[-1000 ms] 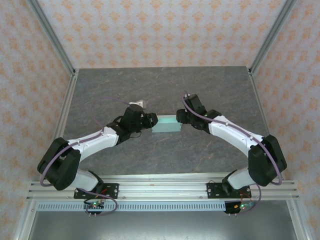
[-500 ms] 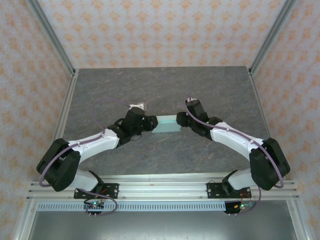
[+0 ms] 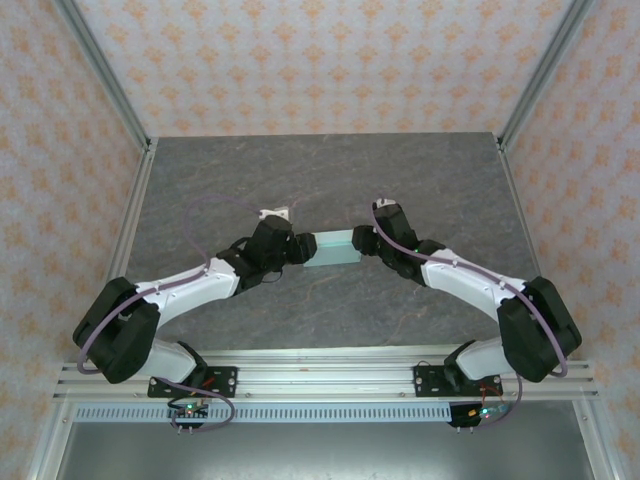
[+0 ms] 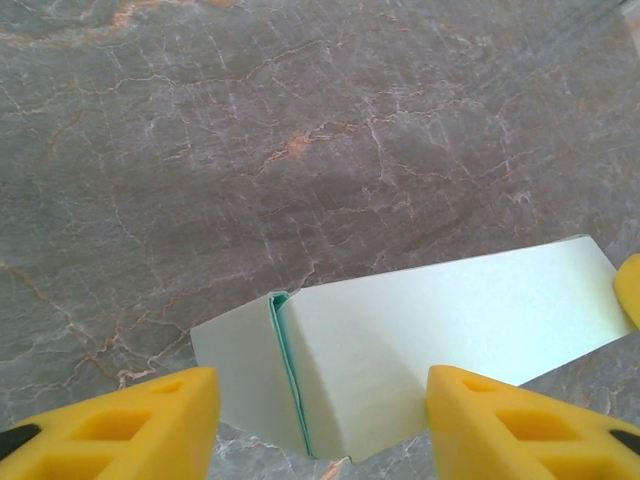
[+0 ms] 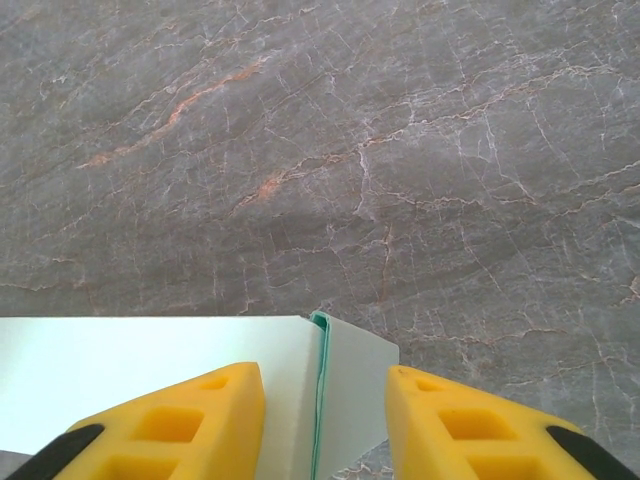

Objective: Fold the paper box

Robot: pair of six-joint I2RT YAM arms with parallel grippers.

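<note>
The paper box (image 3: 332, 247) is a pale mint-green folded oblong held up above the middle of the table. My left gripper (image 3: 303, 248) is at its left end. In the left wrist view the yellow fingers (image 4: 160, 420) stand wide apart on either side of the box's (image 4: 450, 320) corner, where an end flap lies folded against the body. My right gripper (image 3: 362, 240) is at the right end. There the fingers (image 5: 450, 420) sit close on both sides of the corner fold of the box (image 5: 150, 360), touching the card.
The box is held above a grey marble-patterned tabletop (image 3: 330, 170). A small white mount sits on top of my left wrist. Aluminium posts (image 3: 530, 80) and patterned walls close in the back and sides.
My left jaws have widened off the box's left end. My right jaws have narrowed on the right end, and that arm has shifted slightly down and left. The box has barely moved.
</note>
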